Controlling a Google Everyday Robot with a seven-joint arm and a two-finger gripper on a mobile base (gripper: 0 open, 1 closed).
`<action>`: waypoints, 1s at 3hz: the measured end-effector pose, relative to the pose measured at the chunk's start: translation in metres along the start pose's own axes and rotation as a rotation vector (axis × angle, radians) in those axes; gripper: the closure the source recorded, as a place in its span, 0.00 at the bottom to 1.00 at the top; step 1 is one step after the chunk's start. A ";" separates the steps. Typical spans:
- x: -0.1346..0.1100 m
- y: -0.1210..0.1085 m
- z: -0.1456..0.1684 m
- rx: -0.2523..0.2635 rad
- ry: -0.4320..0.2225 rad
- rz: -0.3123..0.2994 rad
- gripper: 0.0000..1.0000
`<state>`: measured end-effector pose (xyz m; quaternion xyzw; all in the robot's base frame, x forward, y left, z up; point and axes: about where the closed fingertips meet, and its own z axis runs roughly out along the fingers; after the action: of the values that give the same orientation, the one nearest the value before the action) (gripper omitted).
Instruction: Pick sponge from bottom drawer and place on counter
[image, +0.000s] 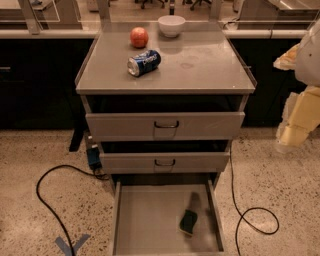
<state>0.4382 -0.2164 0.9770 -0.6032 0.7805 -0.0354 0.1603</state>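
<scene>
Nearest you, the bottom drawer is pulled fully out, and the sponge lies on its flat floor toward the right wall and the front, dark green with a blackish side and tilted a little from the drawer's edges. Your gripper hangs at the far right edge of the view, pale and yellowish, beside the cabinet and well apart from it. It is wide open, and it holds nothing you can see. From the gripper, the sponge sits lower and off to the left, well apart. The middle drawer is left of the gripper and slightly below it; the top drawer is at about its height. Both have dark wire handles. The counter lies above and left of the gripper. On it, farther left, a blue can lies on its side, with a red fruit just behind it and a white bowl at the back edge. On the speckled floor, a black cable loops below the gripper, and another cable curls far to the left, near a blue tape mark.
</scene>
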 end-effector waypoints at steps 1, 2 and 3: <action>0.000 0.000 0.000 0.001 -0.001 0.000 0.00; 0.003 0.015 0.021 -0.009 0.005 -0.008 0.00; 0.011 0.047 0.064 -0.004 -0.019 -0.005 0.00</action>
<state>0.4104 -0.2056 0.9023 -0.6056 0.7776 -0.0285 0.1663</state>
